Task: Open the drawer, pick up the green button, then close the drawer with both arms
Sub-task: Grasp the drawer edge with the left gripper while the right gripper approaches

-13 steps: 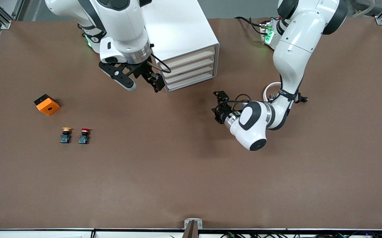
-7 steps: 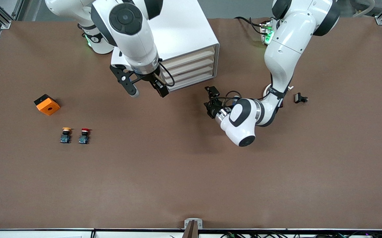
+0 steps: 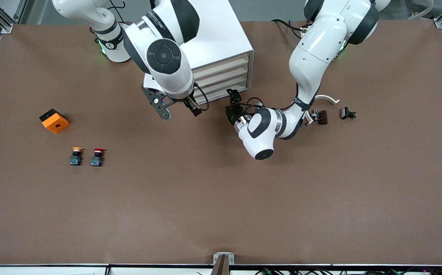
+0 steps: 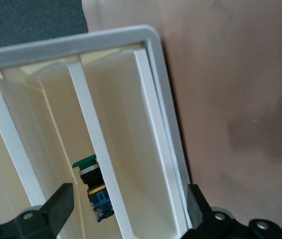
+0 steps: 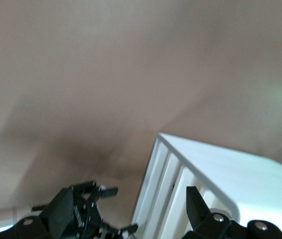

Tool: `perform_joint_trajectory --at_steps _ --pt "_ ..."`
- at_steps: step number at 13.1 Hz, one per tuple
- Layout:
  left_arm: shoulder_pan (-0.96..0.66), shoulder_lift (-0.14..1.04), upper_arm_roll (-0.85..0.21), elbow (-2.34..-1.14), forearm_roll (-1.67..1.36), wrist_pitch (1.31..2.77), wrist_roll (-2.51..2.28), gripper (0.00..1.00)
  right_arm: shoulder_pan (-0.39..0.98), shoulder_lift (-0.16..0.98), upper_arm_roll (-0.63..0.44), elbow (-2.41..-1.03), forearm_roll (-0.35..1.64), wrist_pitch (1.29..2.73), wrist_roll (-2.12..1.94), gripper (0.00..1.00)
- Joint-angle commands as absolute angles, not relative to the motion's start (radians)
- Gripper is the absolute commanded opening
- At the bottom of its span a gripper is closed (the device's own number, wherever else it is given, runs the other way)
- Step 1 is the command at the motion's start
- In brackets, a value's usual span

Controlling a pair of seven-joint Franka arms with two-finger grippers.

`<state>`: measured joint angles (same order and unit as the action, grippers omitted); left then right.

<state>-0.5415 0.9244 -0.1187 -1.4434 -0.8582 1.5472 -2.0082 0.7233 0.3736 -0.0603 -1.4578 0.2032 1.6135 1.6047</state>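
The button (image 4: 92, 185), with its green cap, black body and blue base, was seen lying on its side inside the drawer unit (image 4: 151, 124). Both the left end effector (image 4: 126, 209) and the right end effector (image 3: 178, 109) were held open and empty.

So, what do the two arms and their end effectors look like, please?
Both arms are glossy white with rounded links and black joint discs. The right end effector and the left end effector are black, each with two fingers. Black cables loop at both wrists. A green light glows at the right arm's base.
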Motion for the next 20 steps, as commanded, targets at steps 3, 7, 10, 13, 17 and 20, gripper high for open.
perform_joint_trajectory --at_steps 3,7,10,13,17,20 --pt "-0.578 0.946 -0.118 -1.428 -0.907 1.529 -2.095 1.0 0.735 0.388 -0.067 -1.431 0.265 1.606 1.623 1.0" --pt "-0.6 0.959 -0.118 -1.431 -0.907 1.519 -2.108 0.91 0.752 0.408 -0.067 -1.433 0.265 1.608 1.62 1.0" --pt "-0.601 0.959 -0.118 -1.431 -0.907 1.491 -2.134 0.91 0.756 0.413 -0.067 -1.431 0.267 1.608 1.618 1.0" --pt "-0.614 0.957 -0.123 -1.431 -0.907 1.471 -2.146 0.89 0.756 0.413 -0.067 -1.431 0.267 1.609 1.618 1.0" --pt "-0.623 0.959 -0.124 -1.431 -0.907 1.471 -2.148 0.82 0.756 0.414 -0.067 -1.431 0.267 1.609 1.608 0.59" --pt "-0.623 0.959 -0.123 -1.431 -0.907 1.471 -2.158 0.64 0.756 0.416 -0.067 -1.431 0.267 1.609 1.566 0.48"
